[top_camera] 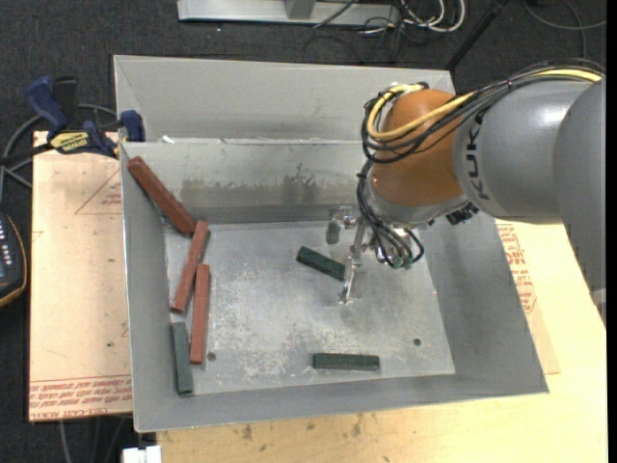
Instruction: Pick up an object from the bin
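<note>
My gripper (348, 285) hangs low over the middle of the bin floor, under the orange wrist cover. A short dark green bar (318, 260) lies tilted just to its left, its right end touching or nearly touching the gripper. I cannot see whether the bar is gripped. Another dark green bar (345, 362) lies flat near the bin's front wall, below the gripper and apart from it.
Along the left wall lie three reddish-brown bars: one leaning in the back-left corner (161, 197), two side by side further forward (191, 266) (201, 313). A dark green bar (181, 359) lies at the front left. The arm reaches in from the right.
</note>
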Available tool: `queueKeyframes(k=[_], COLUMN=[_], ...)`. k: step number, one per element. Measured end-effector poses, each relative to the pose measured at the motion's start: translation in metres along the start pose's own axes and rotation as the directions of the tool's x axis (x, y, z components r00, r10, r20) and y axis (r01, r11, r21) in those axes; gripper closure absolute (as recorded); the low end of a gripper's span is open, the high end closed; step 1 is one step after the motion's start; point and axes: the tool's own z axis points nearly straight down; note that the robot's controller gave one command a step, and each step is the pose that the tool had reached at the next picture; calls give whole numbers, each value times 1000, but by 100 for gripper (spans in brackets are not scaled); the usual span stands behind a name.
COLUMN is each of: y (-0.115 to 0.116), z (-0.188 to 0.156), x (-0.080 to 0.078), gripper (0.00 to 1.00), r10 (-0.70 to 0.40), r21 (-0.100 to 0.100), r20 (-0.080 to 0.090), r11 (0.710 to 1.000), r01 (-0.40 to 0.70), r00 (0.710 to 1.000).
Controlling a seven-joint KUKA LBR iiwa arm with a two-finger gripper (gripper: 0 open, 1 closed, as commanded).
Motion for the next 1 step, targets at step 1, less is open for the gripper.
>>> queueKeyframes(k=[1], y=[-1], z=[35], x=[2], gripper=[0], r10=[20], r21=[-2], r20=[-13], r11=[1000], r01=[-20], r00=[1000])
